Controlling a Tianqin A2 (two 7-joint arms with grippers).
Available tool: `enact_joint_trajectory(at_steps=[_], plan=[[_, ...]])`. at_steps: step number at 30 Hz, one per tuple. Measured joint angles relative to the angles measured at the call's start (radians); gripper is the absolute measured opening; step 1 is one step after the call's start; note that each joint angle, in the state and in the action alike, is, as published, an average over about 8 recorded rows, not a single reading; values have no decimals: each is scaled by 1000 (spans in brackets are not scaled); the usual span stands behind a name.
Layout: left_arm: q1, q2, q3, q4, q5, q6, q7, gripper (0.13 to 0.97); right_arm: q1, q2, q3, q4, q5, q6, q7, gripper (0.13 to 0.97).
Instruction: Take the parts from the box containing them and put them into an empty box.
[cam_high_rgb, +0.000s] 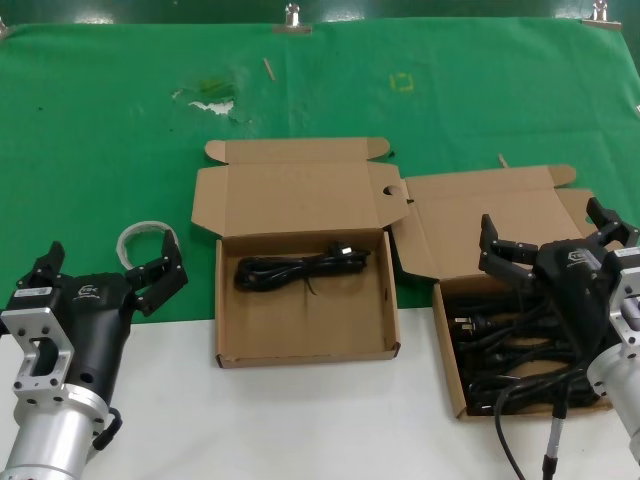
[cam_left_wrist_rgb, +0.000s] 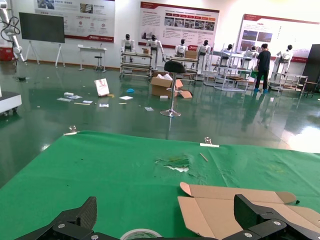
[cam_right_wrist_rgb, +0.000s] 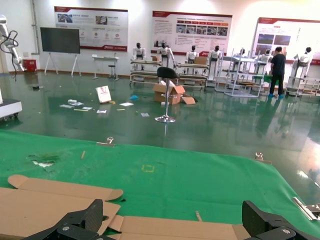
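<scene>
The right hand (cam_high_rgb: 545, 240) is hovering, fingers spread, over the full box (cam_high_rgb: 452, 352) of black cables (cam_high_rgb: 500, 345). They look floppy and tangle-prone, so gripping mid-bundle seems safest. The left hand (cam_high_rgb: 110, 268) is idling, also spread wide.

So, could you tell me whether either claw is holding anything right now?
No: the left claw and right claw are both open and empty.
</scene>
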Motion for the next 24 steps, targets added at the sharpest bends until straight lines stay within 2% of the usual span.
enact_joint_trajectory(at_steps=[24], plan=[[0, 0, 0, 0, 0, 0, 1, 966, 0, 0, 0, 0, 0, 0, 0, 966]])
